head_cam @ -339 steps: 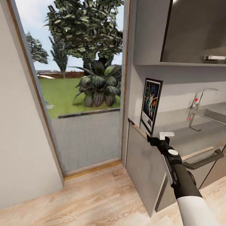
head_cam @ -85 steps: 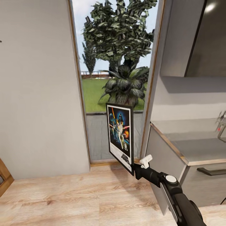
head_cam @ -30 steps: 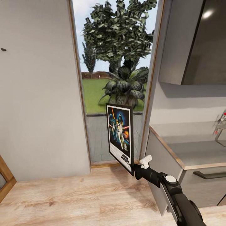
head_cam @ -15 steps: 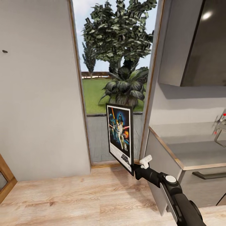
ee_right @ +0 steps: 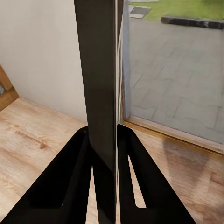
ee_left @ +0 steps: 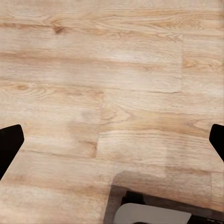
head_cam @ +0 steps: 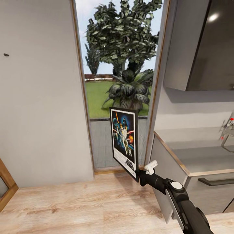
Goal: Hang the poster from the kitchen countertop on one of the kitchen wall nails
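at the far left of the head view, a tiny dark grey round wall nail point(head_cam: 6, 55) on the plain light grey wall point(head_cam: 39, 97), high in the upper left of the frame. below it, in the lower left corner, a slanted brown wooden frame edge point(head_cam: 7, 182) against the pale wood plank floor point(head_cam: 81, 208).

in the middle, a tall glass door opening with a thin wooden frame point(head_cam: 82, 97), showing a leafy green tree point(head_cam: 120, 32), a broad-leaved dark plant point(head_cam: 128, 89), lawn and grey paving outside.

in front of that opening, centre of the frame, the upright rectangular star wars poster point(head_cam: 124, 141) with thin black frame, white inner border and dark blue artwork, held off the floor, well apart from the nail and left of the counter. gripped at its lower right corner by the right gripper point(head_cam: 140, 177), black with a white tab, on a black arm rising from the lower right corner. in the right wrist view, the poster point(ee_right: 99, 93) edge-on as a dark vertical strip, clamped between the two black fingers point(ee_right: 70, 186), both pressed against it.

at the right, the long smooth grey kitchen countertop point(head_cam: 198, 156) atop grey flat-front cabinets point(head_cam: 164, 182), a dark upper cabinet point(head_cam: 208, 45) above, a chrome faucet point(head_cam: 227, 130) at the right edge.

in the left wrist view, the left gripper point(ee_left: 112, 144) over bare wood floor point(ee_left: 93, 70), black fingertips point(ee_left: 8, 144) spread wide at opposite edges, grasping nothing.
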You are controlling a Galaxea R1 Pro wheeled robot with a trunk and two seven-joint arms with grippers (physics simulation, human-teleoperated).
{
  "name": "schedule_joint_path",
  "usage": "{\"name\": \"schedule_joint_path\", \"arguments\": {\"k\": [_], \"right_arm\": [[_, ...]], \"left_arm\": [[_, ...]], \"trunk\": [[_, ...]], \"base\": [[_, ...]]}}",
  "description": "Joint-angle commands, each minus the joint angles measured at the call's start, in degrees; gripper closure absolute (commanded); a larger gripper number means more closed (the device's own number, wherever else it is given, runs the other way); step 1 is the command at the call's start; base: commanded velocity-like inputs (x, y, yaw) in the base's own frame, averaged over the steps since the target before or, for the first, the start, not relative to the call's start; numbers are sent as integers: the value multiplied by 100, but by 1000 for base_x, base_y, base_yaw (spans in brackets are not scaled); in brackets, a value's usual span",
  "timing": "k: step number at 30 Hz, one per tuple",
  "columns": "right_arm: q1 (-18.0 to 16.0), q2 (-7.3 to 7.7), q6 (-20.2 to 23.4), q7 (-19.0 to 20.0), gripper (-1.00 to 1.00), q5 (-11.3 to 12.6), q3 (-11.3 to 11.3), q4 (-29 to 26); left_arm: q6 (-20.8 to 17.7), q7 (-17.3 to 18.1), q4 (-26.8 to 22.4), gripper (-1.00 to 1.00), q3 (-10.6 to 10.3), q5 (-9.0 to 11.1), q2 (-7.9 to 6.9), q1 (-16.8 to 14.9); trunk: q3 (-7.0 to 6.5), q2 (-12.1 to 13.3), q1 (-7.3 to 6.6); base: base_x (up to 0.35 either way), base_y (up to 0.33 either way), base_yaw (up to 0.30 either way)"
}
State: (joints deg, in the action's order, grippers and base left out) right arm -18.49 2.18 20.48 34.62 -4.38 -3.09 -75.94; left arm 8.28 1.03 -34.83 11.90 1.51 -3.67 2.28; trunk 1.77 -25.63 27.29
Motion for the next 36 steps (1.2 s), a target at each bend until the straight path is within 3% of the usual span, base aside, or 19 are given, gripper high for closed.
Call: {"name": "schedule_joint_path", "arguments": {"k": [1,7,25,36], "right_arm": [[-5,2,26,36,100,-29,-2,-9],[-5,2,26,36,100,-30,-2,-9],[-5,2,26,41,100,-28,-6,-9],[-5,2,26,36,100,-43,-7,-16]], "left_arm": [[7,11,-7,-100,6,16,2,0],[8,11,-7,-100,6,16,3,0],[32,7,-7,-100,19,16,-7,0],[41,6,-6,-100,16,10,-10,0]], "trunk": [[-7,31,-19],[-115,271,-151],[-115,271,-151],[-115,271,-151]], "base": [[0,0,0],[0,0,0],[0,4,5],[-26,127,228]]}}
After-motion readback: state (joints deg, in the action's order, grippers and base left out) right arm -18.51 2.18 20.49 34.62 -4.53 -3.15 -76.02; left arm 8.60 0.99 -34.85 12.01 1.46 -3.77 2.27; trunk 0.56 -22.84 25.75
